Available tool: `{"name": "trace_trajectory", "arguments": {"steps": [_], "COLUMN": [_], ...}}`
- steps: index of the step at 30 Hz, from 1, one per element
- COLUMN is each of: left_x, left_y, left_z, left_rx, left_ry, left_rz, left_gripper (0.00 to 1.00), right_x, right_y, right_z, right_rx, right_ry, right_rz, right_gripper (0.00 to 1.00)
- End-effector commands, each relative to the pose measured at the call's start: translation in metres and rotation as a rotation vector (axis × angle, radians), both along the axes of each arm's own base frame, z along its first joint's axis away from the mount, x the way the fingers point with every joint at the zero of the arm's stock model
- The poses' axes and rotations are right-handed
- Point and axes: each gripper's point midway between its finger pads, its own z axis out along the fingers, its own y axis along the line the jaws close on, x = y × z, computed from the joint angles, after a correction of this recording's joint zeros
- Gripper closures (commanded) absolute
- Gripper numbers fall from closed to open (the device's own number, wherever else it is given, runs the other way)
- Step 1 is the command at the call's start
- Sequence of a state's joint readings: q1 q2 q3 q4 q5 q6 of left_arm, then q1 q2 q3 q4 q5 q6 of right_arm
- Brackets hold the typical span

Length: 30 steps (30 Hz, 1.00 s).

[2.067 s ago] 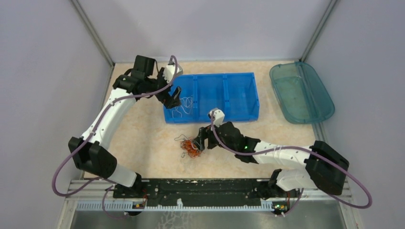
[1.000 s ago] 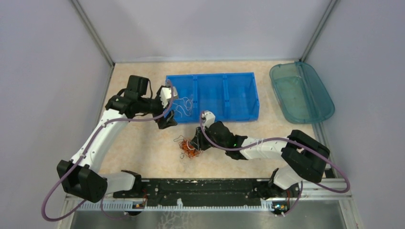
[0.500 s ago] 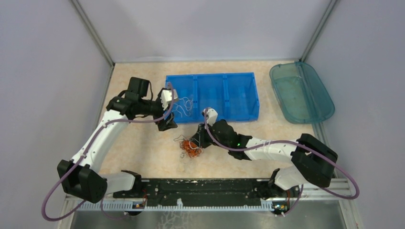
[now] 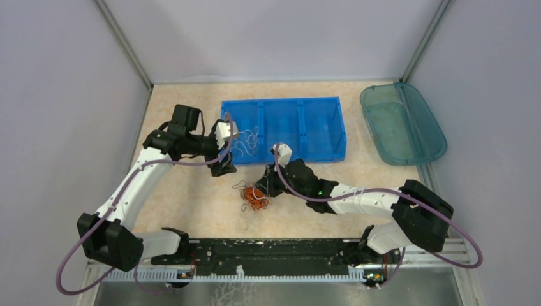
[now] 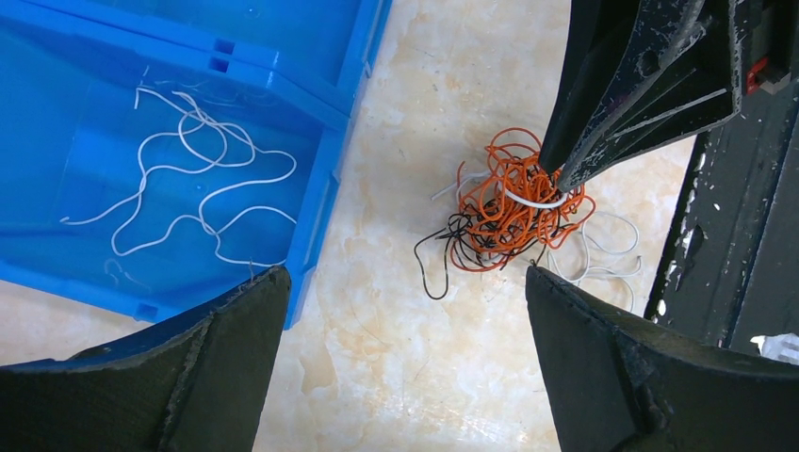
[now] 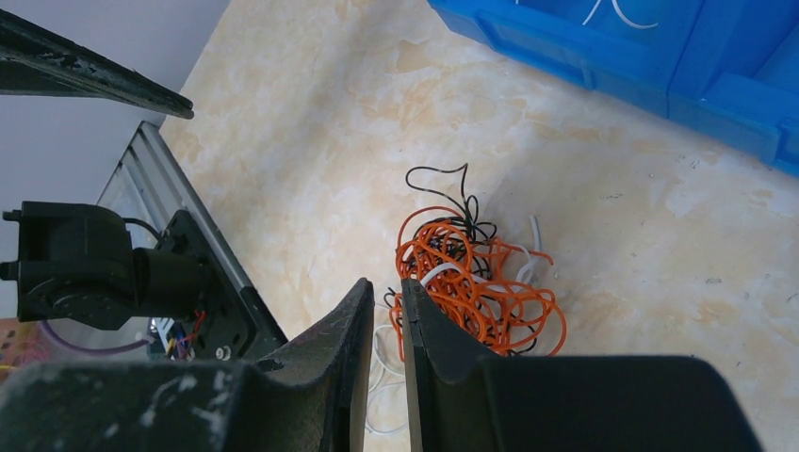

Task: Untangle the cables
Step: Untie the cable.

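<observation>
The cables [image 4: 254, 196] form a tangle of orange, black and white wires [image 5: 499, 221] on the table, in front of the blue bin [image 4: 319, 155]. My right gripper [image 4: 261, 190] hovers above the tangle. Its jaws are nearly together, and in the left wrist view its fingertips [image 5: 558, 174] are above a white cable loop [image 5: 529, 201]. Seen from the right wrist, the right gripper [image 6: 383, 287] is above the orange wires [image 6: 476, 282]. My left gripper [image 5: 405, 273] hangs wide open and empty, left of the tangle by the bin's corner [image 4: 224, 166]. Loose white cables [image 5: 188, 179] lie in the bin's left compartment.
The blue bin's wall [image 5: 320, 198] has three compartments and stands behind the tangle. A teal tray [image 4: 402, 124] lies at the far right. The black rail [image 4: 268, 252] with the arm bases runs along the near edge. Grey walls enclose the table.
The left arm came out of the bin toward the tangle and now holds still. The right gripper has narrowed its jaws above the tangle.
</observation>
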<state>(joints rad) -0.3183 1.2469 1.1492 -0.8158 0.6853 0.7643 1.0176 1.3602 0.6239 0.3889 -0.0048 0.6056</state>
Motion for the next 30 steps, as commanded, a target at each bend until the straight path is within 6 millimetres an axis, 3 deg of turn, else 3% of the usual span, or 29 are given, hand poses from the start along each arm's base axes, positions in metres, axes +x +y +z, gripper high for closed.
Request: {"name": "trace_trajectory", "arguments": {"steps": [1,11,15,21,30], "left_x": [-0.007,-0.015,-0.021,-0.024,-0.027], "left_y": [-0.002,0.003,0.005,0.008,0.008], "left_z": [0.004,0.003,-0.005,-0.010,-0.006], "left_rx": [-0.021,0.000,0.009,0.029,0.026], "left_ry": [-0.017,-0.030,-0.030,-0.029,-0.042], "left_rz": [-0.040,-0.058,-0.077,-0.090,-0.109], "left_gripper": [0.00,0.00,0.00,0.00,0.00], "right_x": [0.010,0.007,0.004,0.004,0.017], "right_y": [0.005,-0.006,-0.004,0.009,0.016], "right_z": [0.041,0.037,0.033,0.016,-0.012], "right_rx": [0.086,0.079,0.077,0.057,-0.029], "right_ry": [-0.053,-0.039,-0.025,0.005,0.020], "right_rz": [-0.019,-0.038,-0.025,0.013,0.011], "right_gripper": [0.81,0.77,0.62,0.51,0.55]}}
